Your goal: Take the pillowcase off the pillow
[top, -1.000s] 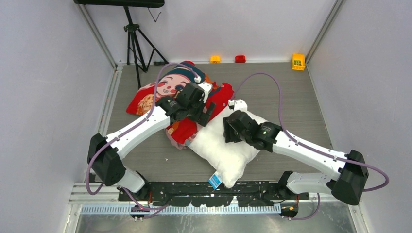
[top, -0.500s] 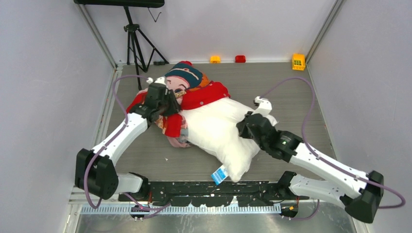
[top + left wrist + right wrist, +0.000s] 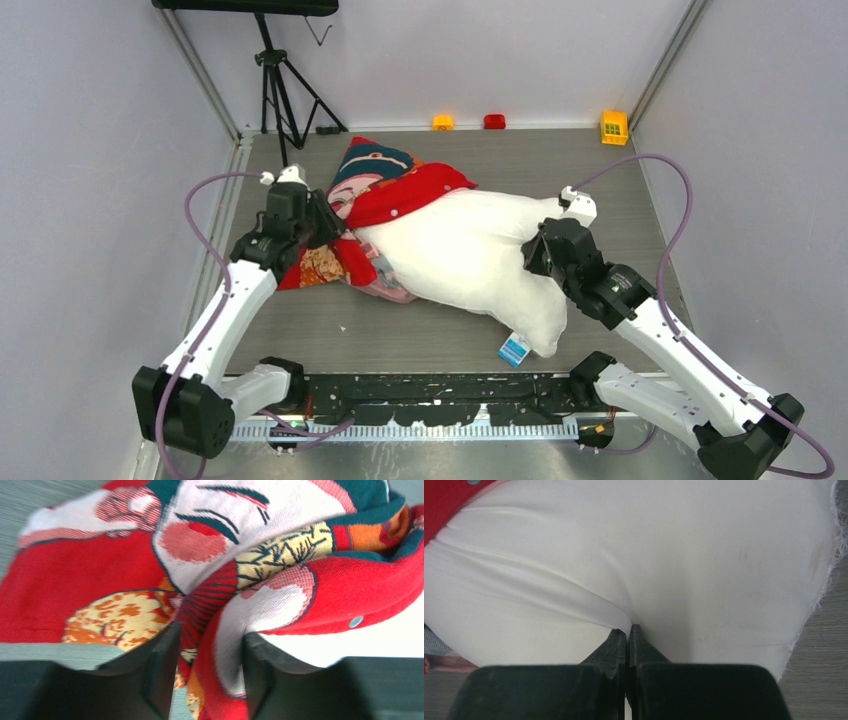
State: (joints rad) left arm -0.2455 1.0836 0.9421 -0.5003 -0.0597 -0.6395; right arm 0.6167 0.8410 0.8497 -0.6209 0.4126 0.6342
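Note:
The red printed pillowcase (image 3: 400,190) lies bunched at the table's left and still covers the left end of the white pillow (image 3: 470,255). The pillow's blue tag (image 3: 514,350) hangs at its near right corner. My left gripper (image 3: 322,222) is part open, with a thick fold of the pillowcase (image 3: 210,630) between its fingers. My right gripper (image 3: 540,255) is shut on a pinch of the pillow's white fabric (image 3: 628,627) near its right end. In the right wrist view the pillow (image 3: 649,555) fills the frame, with a strip of pillowcase (image 3: 444,495) at top left.
A black tripod (image 3: 280,90) stands at the back left. A yellow brick (image 3: 442,122), a red brick (image 3: 494,121) and a larger yellow block (image 3: 614,127) sit along the back wall. Grey walls close in left and right.
My left gripper has pulled the pillowcase leftward and my right gripper has pulled the pillow rightward. Much more of the white pillow now shows outside the cover.

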